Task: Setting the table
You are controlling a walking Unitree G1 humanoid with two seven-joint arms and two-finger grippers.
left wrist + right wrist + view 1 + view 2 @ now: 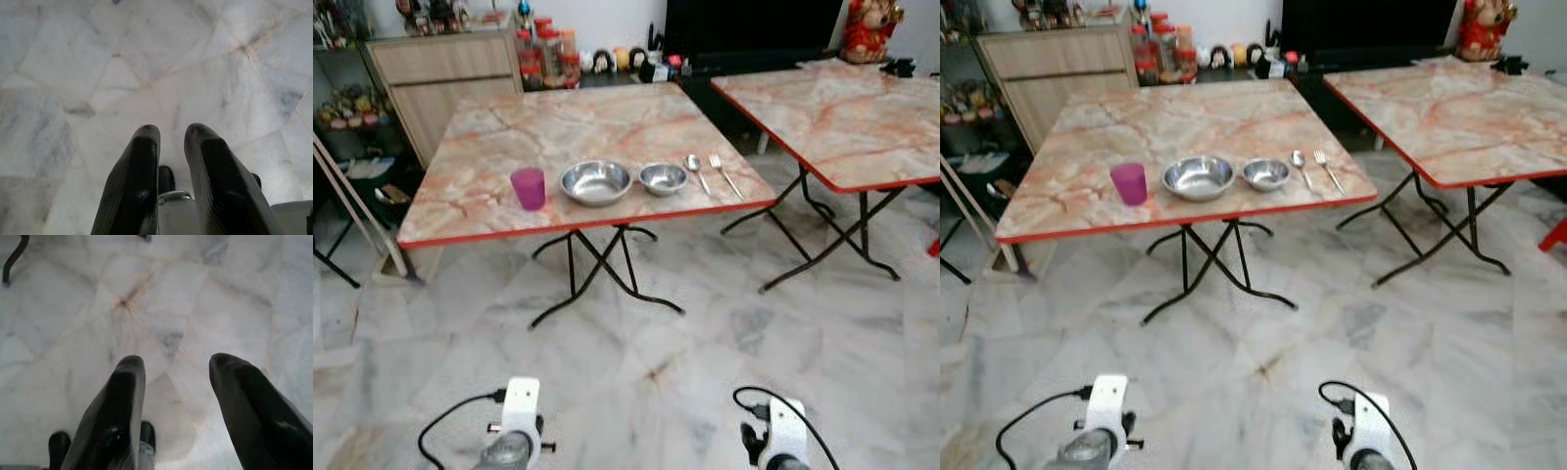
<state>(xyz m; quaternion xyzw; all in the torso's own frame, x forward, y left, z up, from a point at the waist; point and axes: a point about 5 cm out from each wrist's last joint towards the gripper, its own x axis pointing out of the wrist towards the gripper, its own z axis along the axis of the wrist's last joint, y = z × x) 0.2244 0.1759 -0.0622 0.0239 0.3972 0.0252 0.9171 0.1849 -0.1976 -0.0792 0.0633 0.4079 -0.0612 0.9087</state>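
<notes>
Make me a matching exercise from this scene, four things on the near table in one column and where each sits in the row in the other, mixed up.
Things:
1. purple cup
2. large steel bowl
3. small steel bowl
4. fork

Places:
A. between the large bowl and the spoon
B. right end of the row
C. left end of the row
D. between the cup and the small bowl

Pairs: 1-C, 2-D, 3-A, 4-B

A marble-patterned tabletop (597,122) with a red edge stands on black folding legs. Along its near edge lie, from the left corner toward the right: a purple cup (529,188), a large steel bowl (596,182), a smaller steel bowl (663,178), a spoon (695,170) and a fork (724,174).
</notes>
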